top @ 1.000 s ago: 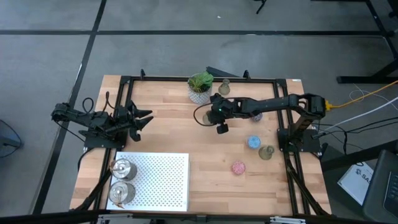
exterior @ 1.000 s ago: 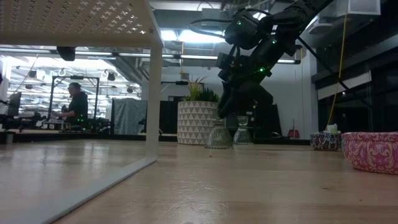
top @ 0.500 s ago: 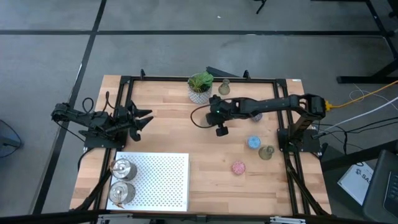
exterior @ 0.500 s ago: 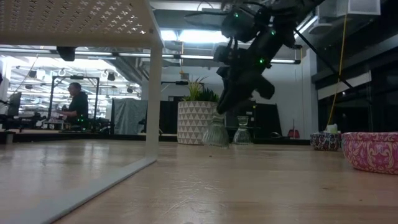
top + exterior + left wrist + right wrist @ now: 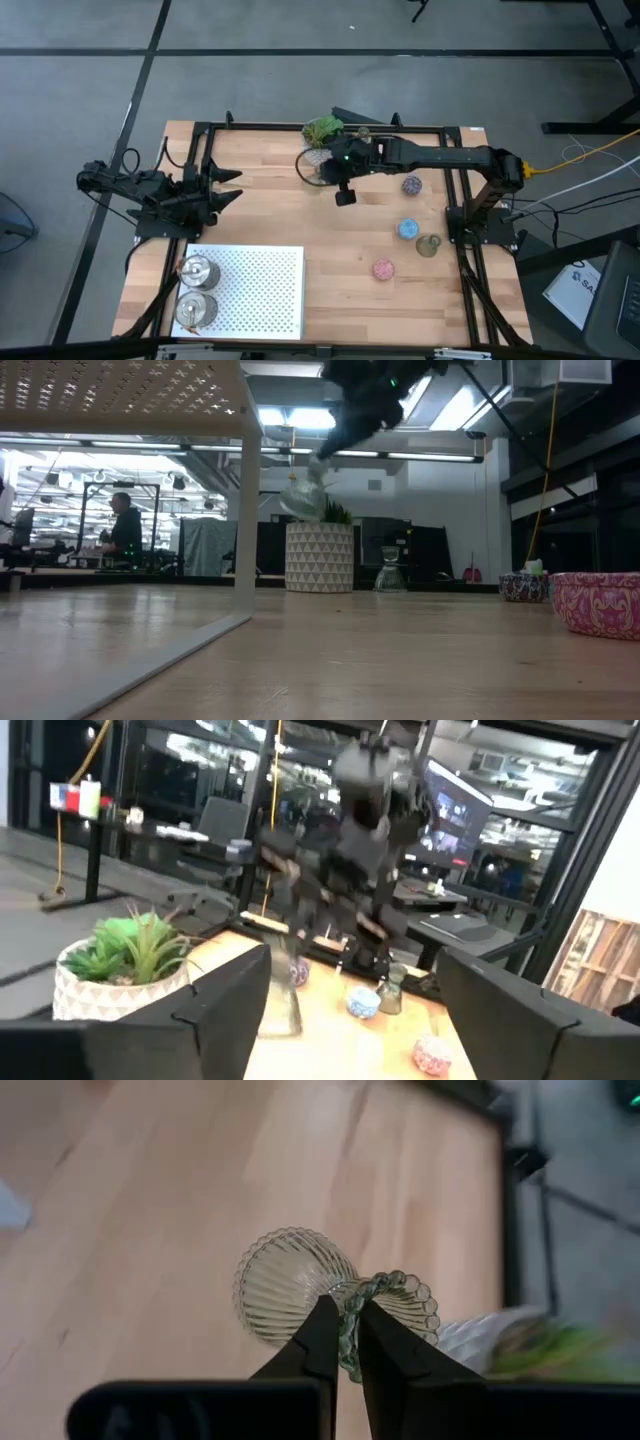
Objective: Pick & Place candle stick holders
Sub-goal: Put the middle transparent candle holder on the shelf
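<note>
Whereas a second before the right gripper (image 5: 343, 1342) had been down at the table beside the plant, closing on an olive-grey holder (image 5: 300, 1285) that stood there, at this moment it was raised clear of the wood with that holder clamped by its scalloped rim between shut fingers. The right wrist view showed the ribbed glass body hanging tilted just beyond the fingertips, the rim pinched between them and bare table below. In the low view the holder (image 5: 303, 500) hung blurred in the air under the gripper, level with the top of the plant (image 5: 320, 553) and apart from the table. From above, the right gripper (image 5: 322, 166) sat over the plant's near edge.

Judgement: the pick was made and the carry had begun; placing was not yet done.

Nearest the camera in the low view stood the pink holder (image 5: 598, 601), then the purple holder (image 5: 524, 586), and farthest a second olive-grey one (image 5: 390, 572) on the table by the plant. The blue holder (image 5: 408, 229) and a third olive-grey one (image 5: 429, 245) stood at the table's right side. Two silver holders (image 5: 197, 290) were on the white perforated tray (image 5: 265, 290).

The left gripper (image 5: 230, 184) waited at the table's left edge, its fingers having spread to wide open, holding nothing.
</note>
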`<control>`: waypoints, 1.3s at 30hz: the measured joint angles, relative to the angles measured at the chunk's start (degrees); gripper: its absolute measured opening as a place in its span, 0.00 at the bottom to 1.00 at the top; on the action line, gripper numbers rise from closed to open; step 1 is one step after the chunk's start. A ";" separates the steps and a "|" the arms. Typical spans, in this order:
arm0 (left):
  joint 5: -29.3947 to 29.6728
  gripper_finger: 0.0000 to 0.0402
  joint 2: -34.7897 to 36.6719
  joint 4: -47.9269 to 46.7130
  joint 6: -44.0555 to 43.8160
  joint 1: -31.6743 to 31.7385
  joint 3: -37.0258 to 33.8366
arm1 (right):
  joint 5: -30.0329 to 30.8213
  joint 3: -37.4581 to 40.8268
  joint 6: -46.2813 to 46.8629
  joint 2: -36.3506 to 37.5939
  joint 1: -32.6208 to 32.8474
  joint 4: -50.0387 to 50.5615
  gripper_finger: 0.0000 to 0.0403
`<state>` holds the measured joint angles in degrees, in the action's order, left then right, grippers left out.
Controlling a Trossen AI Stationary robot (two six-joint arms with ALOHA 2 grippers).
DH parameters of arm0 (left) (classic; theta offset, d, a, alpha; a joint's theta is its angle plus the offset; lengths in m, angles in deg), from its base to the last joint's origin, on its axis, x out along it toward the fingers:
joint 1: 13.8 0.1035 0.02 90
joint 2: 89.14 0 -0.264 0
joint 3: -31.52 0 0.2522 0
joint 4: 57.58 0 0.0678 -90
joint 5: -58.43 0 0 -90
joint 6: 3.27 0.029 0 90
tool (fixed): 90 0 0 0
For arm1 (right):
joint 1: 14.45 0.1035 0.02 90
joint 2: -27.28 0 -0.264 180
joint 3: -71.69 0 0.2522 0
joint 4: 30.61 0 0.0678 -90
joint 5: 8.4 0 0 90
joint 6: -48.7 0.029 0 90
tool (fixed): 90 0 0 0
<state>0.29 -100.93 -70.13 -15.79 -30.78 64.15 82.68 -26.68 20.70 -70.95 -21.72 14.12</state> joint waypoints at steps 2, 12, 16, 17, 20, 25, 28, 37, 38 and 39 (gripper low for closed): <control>-0.01 0.73 -3.57 -0.11 -0.46 -0.02 2.19 | 0.06 -2.03 -0.95 0.06 0.20 -0.08 0.05; -0.03 0.74 -29.84 -6.49 -1.90 1.35 19.27 | -1.29 -6.78 -2.12 0.07 3.07 -0.50 0.05; 0.06 0.74 -40.04 -10.64 -3.04 4.71 25.43 | -1.29 -6.81 -2.75 0.07 4.25 -1.00 0.05; 0.04 0.74 -42.13 -11.73 -3.26 5.70 26.65 | -1.31 -6.81 -2.88 0.07 4.49 -1.22 0.05; -0.08 0.74 -47.57 -12.33 -2.82 8.46 29.58 | -1.09 -6.81 -2.90 0.07 5.07 -1.77 0.05; -7.61 0.74 -51.78 -12.27 -1.55 12.34 32.54 | -0.68 -6.81 -2.90 0.07 5.63 -1.87 0.05; -12.88 0.74 -52.99 -12.17 -1.87 14.86 32.68 | -0.68 -6.81 -2.92 0.07 6.00 -2.53 0.05; -19.71 0.74 -56.20 -7.93 1.07 18.75 32.68 | -1.60 -6.81 -4.41 0.09 6.26 -4.56 0.05; -19.35 0.74 -56.20 -7.93 1.20 18.93 32.68 | -1.62 -6.81 -4.41 0.09 6.26 -4.56 0.05; -19.03 0.73 -56.18 -7.82 1.25 19.08 32.68 | -1.65 -6.81 -4.41 0.09 6.26 -4.56 0.05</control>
<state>-18.73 -157.11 -77.95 -14.54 -11.70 96.83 81.04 -33.49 16.30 -70.86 -15.46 9.56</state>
